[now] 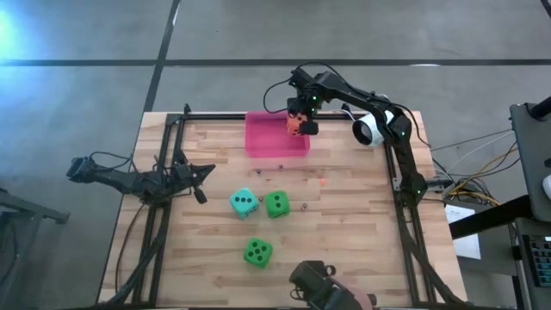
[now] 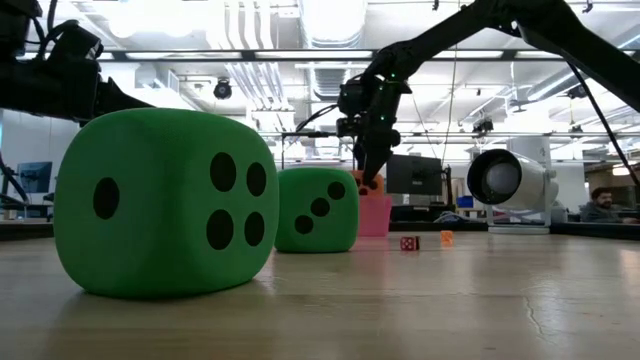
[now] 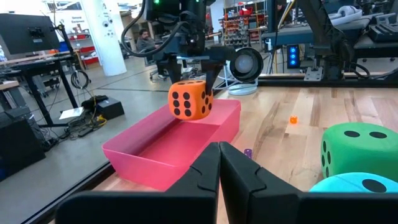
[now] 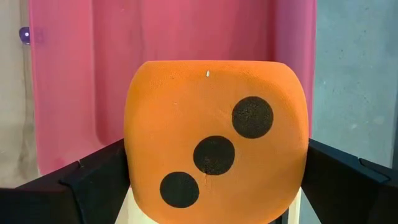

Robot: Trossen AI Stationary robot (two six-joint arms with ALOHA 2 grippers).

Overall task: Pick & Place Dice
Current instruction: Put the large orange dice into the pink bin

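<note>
Right pincer point(image 1: 297, 126) raised, fingers spread, left pincer point(image 1: 203, 183) closed, resting

Orange die point(image 3: 189, 99), pink tray point(image 3: 149, 152)

A light wooden plank table point(image 1: 344, 215) stands on a grey concrete floor point(image 1: 258, 34) crossed by dark seams. Beyond it, long ceiling strip lights point(image 2: 250, 20) glow over a workshop, with a white round pillar point(image 3: 109, 31) and a dark desk with monitor point(image 3: 28, 37) at the far left.

The orange die point(image 4: 214, 146) hides part of the tray point(image 4: 155, 37) in the right wrist view. The teal die point(image 3: 357, 190) is cut off by the left wrist view's edge.
</note>
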